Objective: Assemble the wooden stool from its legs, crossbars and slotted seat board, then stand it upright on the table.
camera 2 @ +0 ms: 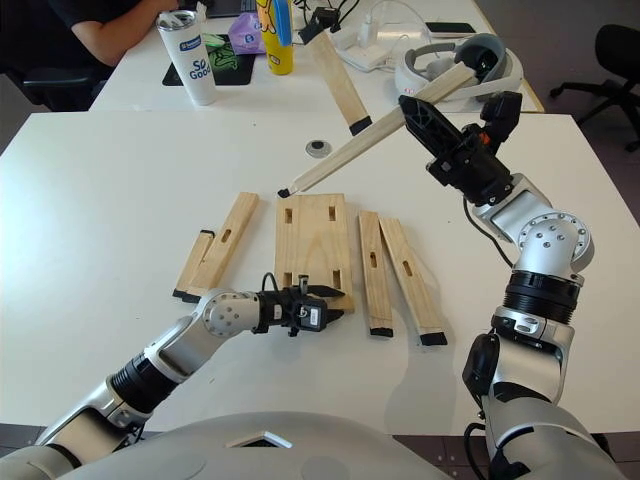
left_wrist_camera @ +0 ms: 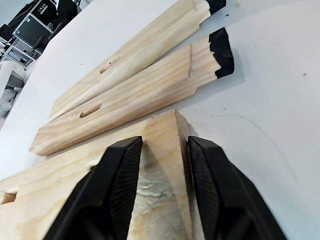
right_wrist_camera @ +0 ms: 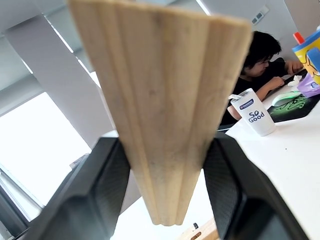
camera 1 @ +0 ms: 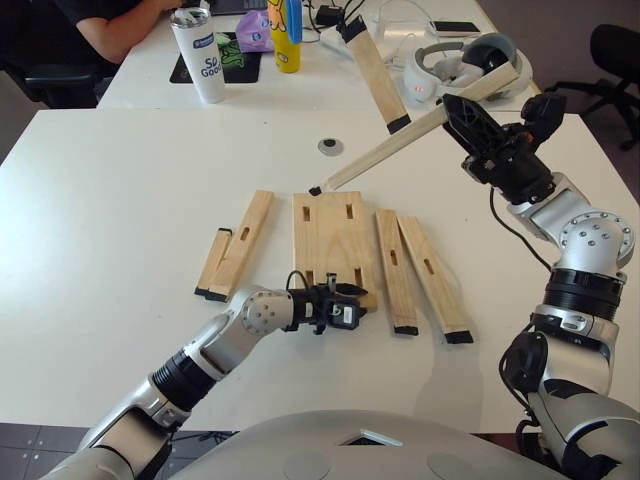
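Observation:
The slotted seat board (camera 1: 335, 240) lies flat mid-table. My left gripper (camera 1: 347, 312) is shut on its near right corner, and the left wrist view has a finger (left_wrist_camera: 120, 185) pressed on either side of the wood (left_wrist_camera: 160, 165). My right gripper (camera 1: 470, 115) is shut on a long wooden leg (camera 1: 400, 145), held slanted in the air with its black tip just above the board's far edge. In the right wrist view the leg (right_wrist_camera: 165, 100) runs out between the black fingers (right_wrist_camera: 107, 190). Two slotted pieces (camera 1: 397, 270) (camera 1: 433, 275) lie right of the board. A long piece (camera 1: 245, 243) and a short one (camera 1: 213, 262) lie on its left.
A crosspiece joined to the held leg (camera 1: 378, 75) sticks out in the air, and a headset rests on the back table. A white tumbler (camera 1: 198, 55) and a yellow bottle (camera 1: 287, 35) stand there too. A round cable grommet (camera 1: 330, 146) sits behind the board. Bare table spreads to the left and front.

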`<act>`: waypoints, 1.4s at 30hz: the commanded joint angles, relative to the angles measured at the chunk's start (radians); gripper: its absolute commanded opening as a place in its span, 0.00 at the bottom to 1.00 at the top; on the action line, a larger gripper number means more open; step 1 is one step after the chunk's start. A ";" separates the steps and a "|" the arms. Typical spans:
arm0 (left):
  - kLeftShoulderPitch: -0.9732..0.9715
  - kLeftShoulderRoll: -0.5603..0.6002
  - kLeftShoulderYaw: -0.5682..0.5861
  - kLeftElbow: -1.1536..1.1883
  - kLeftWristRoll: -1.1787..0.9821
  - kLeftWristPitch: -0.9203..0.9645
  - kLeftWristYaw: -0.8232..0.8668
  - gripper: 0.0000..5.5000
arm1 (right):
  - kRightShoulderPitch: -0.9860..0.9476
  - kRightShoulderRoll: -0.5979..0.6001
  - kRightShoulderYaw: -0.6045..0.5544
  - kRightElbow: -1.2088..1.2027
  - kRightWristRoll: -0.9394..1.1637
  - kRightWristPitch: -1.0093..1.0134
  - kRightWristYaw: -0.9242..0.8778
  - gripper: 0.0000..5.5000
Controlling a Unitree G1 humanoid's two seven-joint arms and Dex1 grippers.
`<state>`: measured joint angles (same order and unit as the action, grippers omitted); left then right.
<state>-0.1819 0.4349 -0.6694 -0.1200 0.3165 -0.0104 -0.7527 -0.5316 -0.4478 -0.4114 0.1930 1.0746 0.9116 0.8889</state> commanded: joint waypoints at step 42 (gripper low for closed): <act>-0.073 0.145 0.880 -0.120 -0.998 0.663 -0.073 0.32 | 0.059 -0.198 0.345 -0.070 -0.375 -0.289 0.471 0.37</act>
<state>-0.2464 0.5777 0.2157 -0.2334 -0.6777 0.6557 -0.8329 -0.4301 -0.6378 -0.0825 0.1330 0.7215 0.6427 1.3510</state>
